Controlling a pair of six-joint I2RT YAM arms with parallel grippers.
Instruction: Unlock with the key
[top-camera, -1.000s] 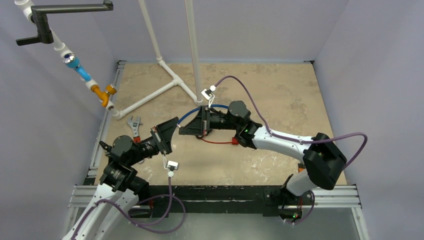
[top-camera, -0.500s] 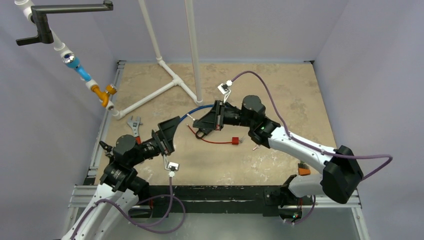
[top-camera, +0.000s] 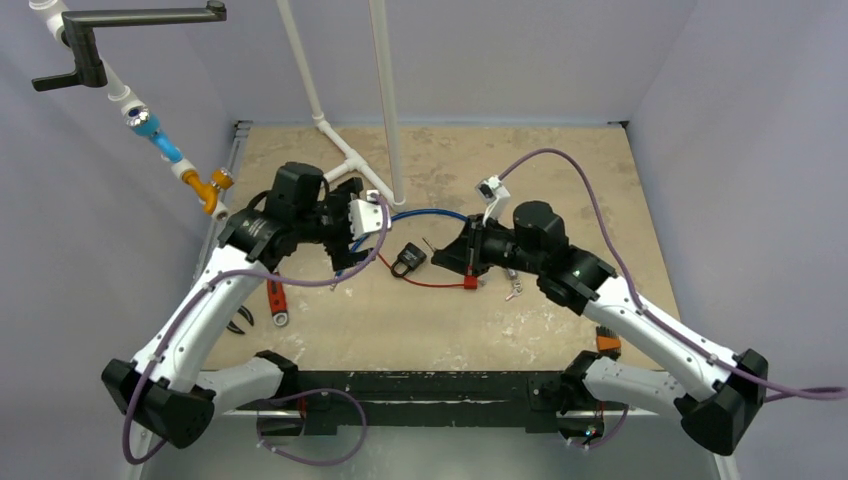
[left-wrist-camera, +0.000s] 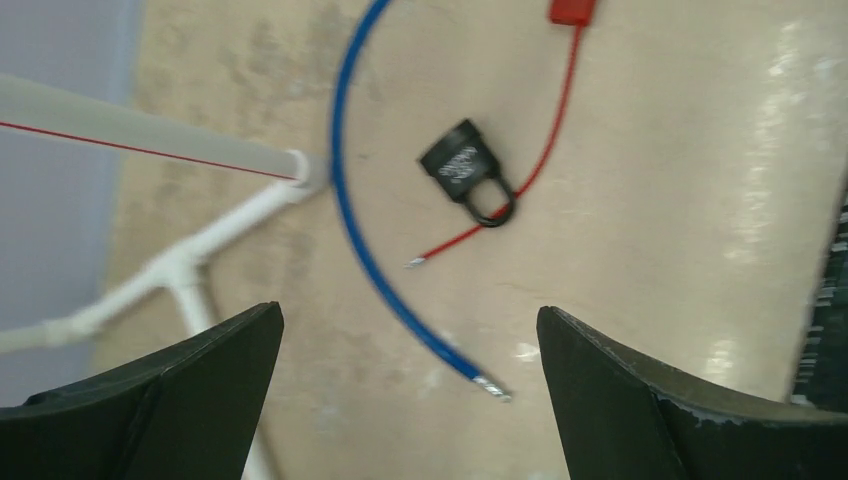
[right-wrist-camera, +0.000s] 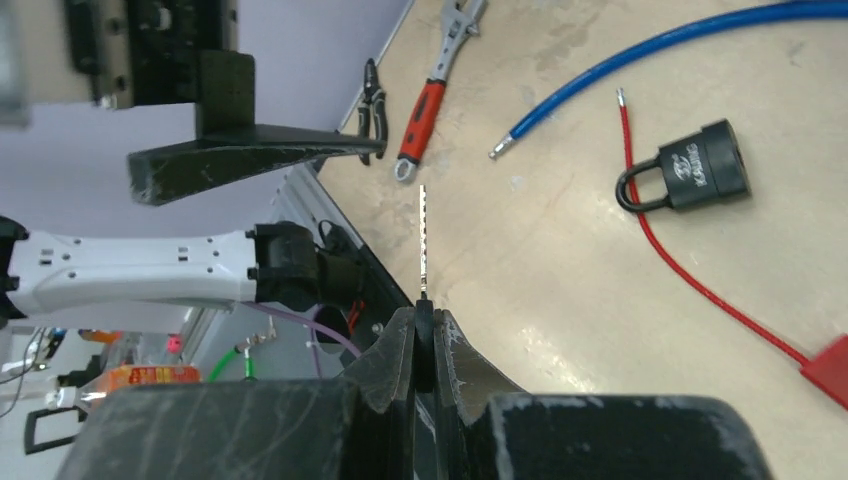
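Observation:
The black padlock (top-camera: 408, 260) lies flat on the table, shackle toward the near side; it also shows in the left wrist view (left-wrist-camera: 462, 170) and the right wrist view (right-wrist-camera: 700, 165). My right gripper (top-camera: 462, 255) (right-wrist-camera: 425, 315) hovers just right of the lock, shut on the key's dark head. The key (right-wrist-camera: 423, 240) has its thin blade sticking straight out past the fingertips, apart from the lock. My left gripper (top-camera: 345, 232) (left-wrist-camera: 410, 312) hangs left of the padlock, open wide and holding nothing, above the blue cable's bare end.
A red cable (top-camera: 435, 283) with a red tag (top-camera: 468, 282) runs under the shackle. A blue cable (top-camera: 420, 213) curves behind the lock. A red-handled wrench (top-camera: 276, 300) and pliers (top-camera: 242, 318) lie at the left. White pipe frame (top-camera: 335, 150) stands behind.
The left arm turned its hand at the lock's left side, and its gripper went from shut to open. The right arm drew back to the right, uncovering the padlock.

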